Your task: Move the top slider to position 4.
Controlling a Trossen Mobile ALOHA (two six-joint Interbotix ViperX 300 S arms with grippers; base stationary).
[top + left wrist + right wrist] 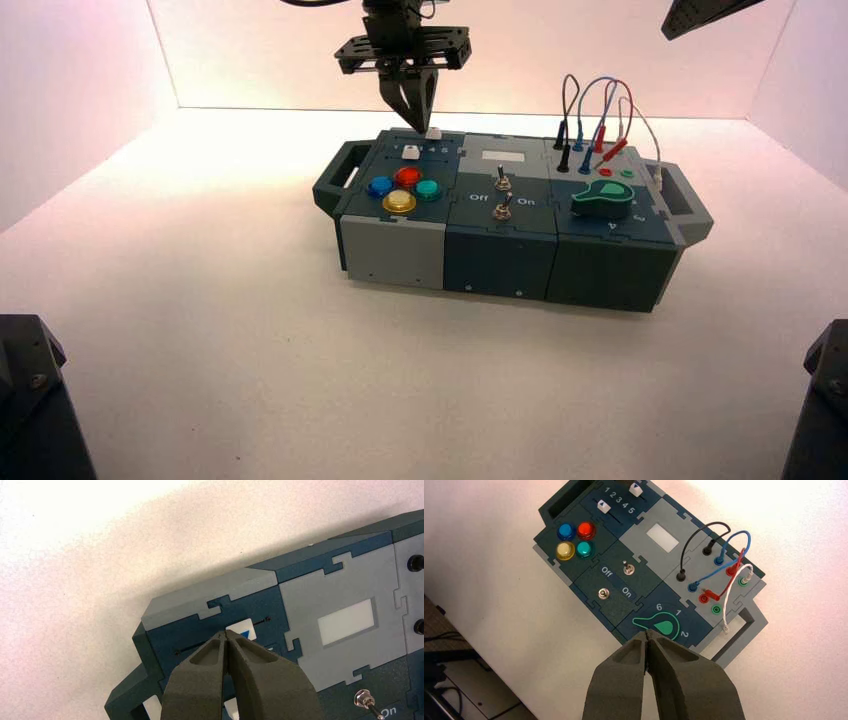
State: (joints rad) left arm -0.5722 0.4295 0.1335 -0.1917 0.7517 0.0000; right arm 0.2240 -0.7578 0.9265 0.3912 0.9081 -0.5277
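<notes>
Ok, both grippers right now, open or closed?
Left gripper: closed, tips at the top slider's white knob, not around it.
Right gripper: closed, holding nothing.

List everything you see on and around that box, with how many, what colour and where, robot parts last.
Box with handles: one, grey and dark teal, on the table
Square slider knobs: two, white, box's left section
Round push buttons: four, blue, red, green, yellow, left section
Rectangular window: one, white, middle section, far half
Metal toggle switches: two, silver, middle section, near half
Pointer dial: one, green, right section, near half
Plug wires: four, black, blue, red, white, right section
Table: one, pale, under the box
Left gripper: one, black, at the top slider
Right gripper: one, black, idle, beyond the box's right section
</notes>
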